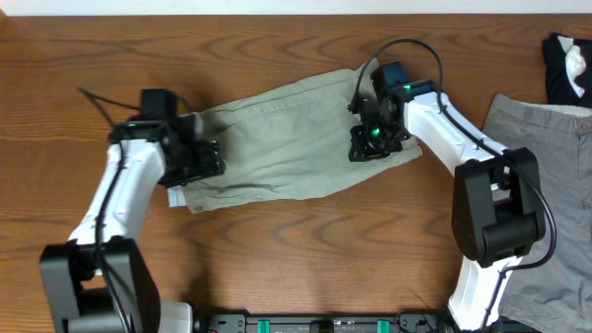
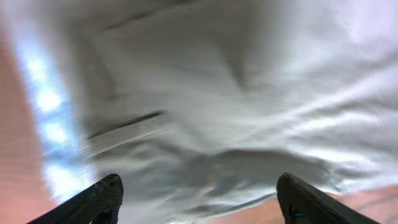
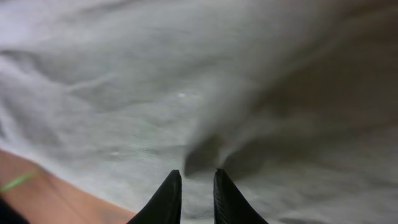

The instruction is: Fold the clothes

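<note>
Pale shorts (image 1: 287,139) spread on wooden table (image 1: 305,250); left gripper (image 2: 205,199) gaping wide over one end (blurry view), right gripper (image 3: 194,186) slightly open just above the cloth.

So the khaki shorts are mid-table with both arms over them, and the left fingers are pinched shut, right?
Not quite: the left wrist view shows the left fingers spread wide apart over the khaki shorts, not pinched shut. The rest holds.
</note>
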You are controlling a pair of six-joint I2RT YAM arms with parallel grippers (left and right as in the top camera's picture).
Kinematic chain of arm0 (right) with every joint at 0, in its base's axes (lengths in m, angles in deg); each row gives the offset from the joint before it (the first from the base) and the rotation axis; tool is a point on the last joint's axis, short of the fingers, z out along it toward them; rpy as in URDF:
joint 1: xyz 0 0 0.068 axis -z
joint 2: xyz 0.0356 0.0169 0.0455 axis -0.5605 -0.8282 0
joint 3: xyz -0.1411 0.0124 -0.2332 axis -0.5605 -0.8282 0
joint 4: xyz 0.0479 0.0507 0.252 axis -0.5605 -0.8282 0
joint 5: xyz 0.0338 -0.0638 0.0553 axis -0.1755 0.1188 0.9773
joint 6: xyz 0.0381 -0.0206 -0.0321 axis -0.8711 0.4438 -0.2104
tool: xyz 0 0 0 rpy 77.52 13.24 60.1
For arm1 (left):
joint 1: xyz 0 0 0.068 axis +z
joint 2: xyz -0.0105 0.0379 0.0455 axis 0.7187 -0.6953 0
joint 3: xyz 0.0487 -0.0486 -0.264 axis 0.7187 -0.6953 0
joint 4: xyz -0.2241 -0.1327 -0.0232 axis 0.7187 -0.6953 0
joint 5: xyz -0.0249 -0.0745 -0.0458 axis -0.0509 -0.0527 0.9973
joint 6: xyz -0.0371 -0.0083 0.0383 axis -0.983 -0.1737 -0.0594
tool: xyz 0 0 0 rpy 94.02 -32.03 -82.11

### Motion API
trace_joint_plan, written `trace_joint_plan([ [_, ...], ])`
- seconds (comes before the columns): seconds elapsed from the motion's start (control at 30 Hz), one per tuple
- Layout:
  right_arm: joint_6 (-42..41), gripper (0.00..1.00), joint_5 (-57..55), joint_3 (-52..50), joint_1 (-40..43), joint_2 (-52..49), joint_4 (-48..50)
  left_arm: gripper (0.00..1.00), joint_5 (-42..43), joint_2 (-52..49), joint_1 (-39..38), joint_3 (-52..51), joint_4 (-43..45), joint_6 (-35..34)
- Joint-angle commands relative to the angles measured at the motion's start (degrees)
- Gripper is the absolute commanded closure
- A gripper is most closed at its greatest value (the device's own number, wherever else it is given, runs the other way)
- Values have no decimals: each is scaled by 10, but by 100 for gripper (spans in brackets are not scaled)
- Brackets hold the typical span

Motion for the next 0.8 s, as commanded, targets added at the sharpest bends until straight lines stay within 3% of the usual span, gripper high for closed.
trace_joint_plan([
  [0.0,-41,83,-41,-4,-7,-8,0,17,-7,-5,68,7,-17,-27],
  [0.1,-63,83,-73,-6,-7,-8,0,12,12,-20,136,5,-19,-36],
  [0.3,-67,83,-79,-7,-7,-8,-2,7,99,-81,220,5,-11,9],
  [0.47,-67,83,-79,-7,-7,-8,-2,7,164,-157,229,5,-10,75],
  [0.6,-67,83,-79,-7,-7,-8,-2,9,176,-205,217,5,-3,77],
  [0.77,-67,83,-79,-7,-7,-8,-2,21,176,-239,198,5,6,76],
])
